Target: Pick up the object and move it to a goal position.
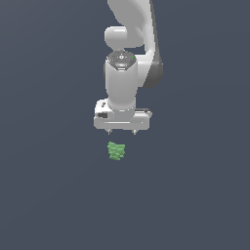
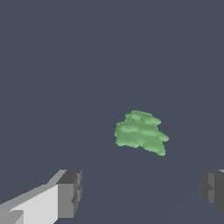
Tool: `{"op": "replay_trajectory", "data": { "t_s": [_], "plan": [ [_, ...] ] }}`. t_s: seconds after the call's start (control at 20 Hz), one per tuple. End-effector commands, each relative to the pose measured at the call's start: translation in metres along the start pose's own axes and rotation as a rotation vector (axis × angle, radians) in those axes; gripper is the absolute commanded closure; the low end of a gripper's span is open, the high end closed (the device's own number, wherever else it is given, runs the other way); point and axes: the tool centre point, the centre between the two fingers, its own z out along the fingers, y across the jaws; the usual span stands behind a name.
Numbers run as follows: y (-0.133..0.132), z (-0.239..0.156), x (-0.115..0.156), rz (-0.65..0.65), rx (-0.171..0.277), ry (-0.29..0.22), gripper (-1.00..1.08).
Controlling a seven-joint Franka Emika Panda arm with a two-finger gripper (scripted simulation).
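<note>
A: Is any brand, label or writing being shown?

B: No readable writing is being shown; only small dots are being seen on the dark round cap on top of the arm's wrist (image 1: pixel 121 59), too small to be made out.

A: How is the gripper (image 1: pixel 122 132) being held?

B: It is being held wide open, pointing downward. In the wrist view its two dark fingertips (image 2: pixel 70 193) are being seen well apart, and nothing is being gripped or touched by them.

A: And the object (image 1: pixel 116 151)?

B: It is being seen just below the gripper, apart from both fingertips. In the wrist view the green, bumpy block (image 2: pixel 140 132) is being seen beyond the open jaws, roughly between their lines.

A: The surroundings?

B: A plain dark grey-blue ground (image 1: pixel 49 195) is being shown everywhere; no edge or wall is being made out.
</note>
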Motion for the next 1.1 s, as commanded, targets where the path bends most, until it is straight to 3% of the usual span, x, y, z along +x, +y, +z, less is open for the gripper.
{"op": "replay_trajectory", "data": {
  "t_s": [0.0, 0.55, 1.05],
  "plan": [
    [0.002, -0.001, -0.001, 0.002, -0.004, -0.002, -0.92],
    [0.004, 0.004, 0.001, -0.078, -0.004, -0.004, -0.92],
    [0.008, 0.016, 0.004, -0.283, -0.006, -0.011, -0.92]
  ]
}}
